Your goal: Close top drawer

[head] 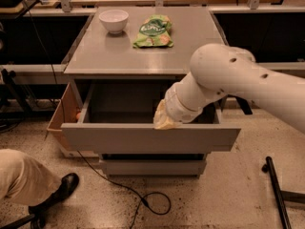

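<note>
Showing the top drawer (150, 138) standing open at frame centre, with the gripper (167, 121), its state impossible to tell, at the front panel's upper rim, where a push might slip off or catch inside.

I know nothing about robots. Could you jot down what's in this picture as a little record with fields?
Top drawer: pulled out, open
Gripper: at the top edge of the drawer's front panel, near its middle
Cabinet top: holds a white bowl and a green snack bag
Floor: black cable; a person's shoe at lower left
</note>
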`<state>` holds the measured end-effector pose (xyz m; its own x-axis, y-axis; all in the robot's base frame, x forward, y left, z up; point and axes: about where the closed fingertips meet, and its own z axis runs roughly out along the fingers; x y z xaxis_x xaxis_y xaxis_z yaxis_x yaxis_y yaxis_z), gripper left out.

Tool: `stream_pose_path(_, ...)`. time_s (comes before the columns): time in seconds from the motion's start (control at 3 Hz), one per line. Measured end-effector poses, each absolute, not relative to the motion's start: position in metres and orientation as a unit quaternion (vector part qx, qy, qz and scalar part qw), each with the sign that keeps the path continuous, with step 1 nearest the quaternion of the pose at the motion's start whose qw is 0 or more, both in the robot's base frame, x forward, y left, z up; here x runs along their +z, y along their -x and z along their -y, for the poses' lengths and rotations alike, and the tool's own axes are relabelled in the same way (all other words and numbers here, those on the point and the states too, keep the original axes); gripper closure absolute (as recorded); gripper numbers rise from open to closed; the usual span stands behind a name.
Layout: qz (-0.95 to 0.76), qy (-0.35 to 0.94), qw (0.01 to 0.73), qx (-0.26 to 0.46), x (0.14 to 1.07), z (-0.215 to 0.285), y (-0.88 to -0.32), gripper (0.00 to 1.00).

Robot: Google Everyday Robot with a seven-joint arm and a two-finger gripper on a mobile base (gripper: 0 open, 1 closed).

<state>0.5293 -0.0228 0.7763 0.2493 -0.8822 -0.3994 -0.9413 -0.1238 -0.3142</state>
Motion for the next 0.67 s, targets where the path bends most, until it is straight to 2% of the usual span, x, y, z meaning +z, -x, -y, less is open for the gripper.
stream_pose_path(0.33, -0.615, 0.742, 0.260, 0.054, 0.784, 0.036, -0.522, 1.00)
stream_pose_path(0.67, -0.626, 0.720, 0.285, 0.093, 0.765, 0.037, -0.516, 1.00)
